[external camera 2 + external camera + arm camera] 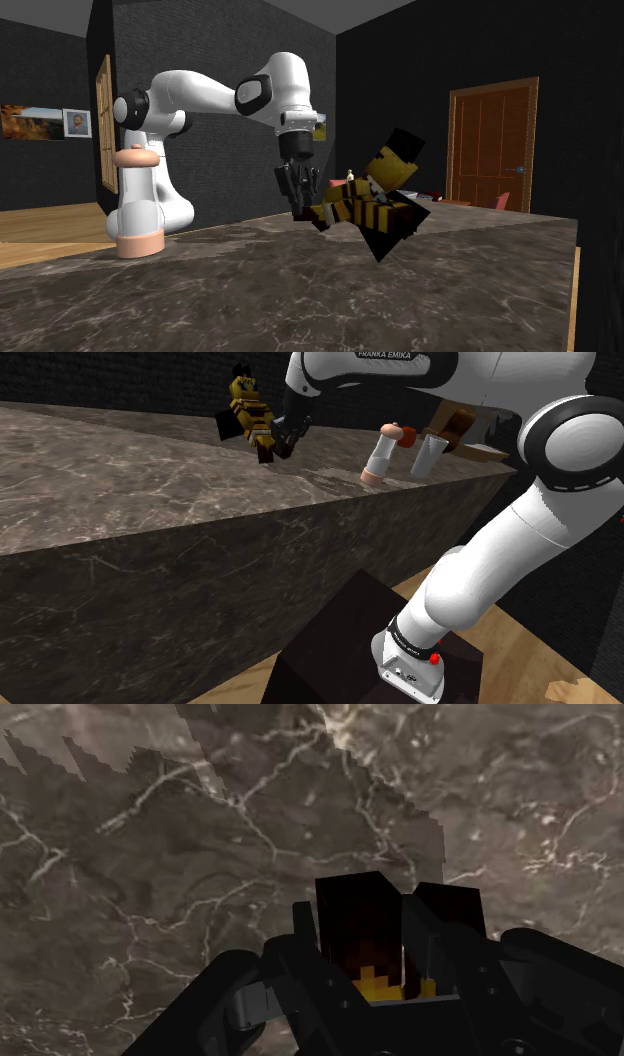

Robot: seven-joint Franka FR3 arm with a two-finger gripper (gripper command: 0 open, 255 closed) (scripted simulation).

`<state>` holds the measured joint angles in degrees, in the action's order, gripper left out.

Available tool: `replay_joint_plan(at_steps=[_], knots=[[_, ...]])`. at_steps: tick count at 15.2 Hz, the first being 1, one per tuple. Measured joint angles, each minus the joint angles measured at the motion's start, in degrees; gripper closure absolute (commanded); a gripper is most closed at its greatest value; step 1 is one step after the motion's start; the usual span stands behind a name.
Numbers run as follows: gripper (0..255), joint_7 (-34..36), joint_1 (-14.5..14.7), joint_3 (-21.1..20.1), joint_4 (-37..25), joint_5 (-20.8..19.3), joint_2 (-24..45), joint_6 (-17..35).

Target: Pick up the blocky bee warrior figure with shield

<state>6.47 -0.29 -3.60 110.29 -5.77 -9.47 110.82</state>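
Tightly, jaws clamped on bee figure (248, 414): black legs wrist-side, striped body from the shoulder

My shoulder camera sits beside and behind the stand (340, 647), which lies at five o'clock, looking down over the marble counter (120, 482). My second camera sits low on the counter's far side, close, facing the arm (200, 90). My wrist camera looks down the gripper (395, 954) at marble from close above. Both exterior views share the bee figure (250, 414).
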Motion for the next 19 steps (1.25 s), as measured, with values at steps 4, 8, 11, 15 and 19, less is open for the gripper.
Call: replay_joint_plan(at_steps=[4,8,11,15,19], knots=[[255,-0.06,-0.01,0.01,-0.29,0.02,-0.02,-0.32],[255,-0.22,0.02,-0.04,-3.14,0.09,0.22,-2.94],[255,-0.39,0.04,-0.09,-5.92,0.14,0.55,-5.36],[255,-0.68,0.04,-0.1,-9.42,0.18,1.13,-8.28],[255,-0.9,0.05,-0.15,-13.08,0.19,1.73,-11.32]])
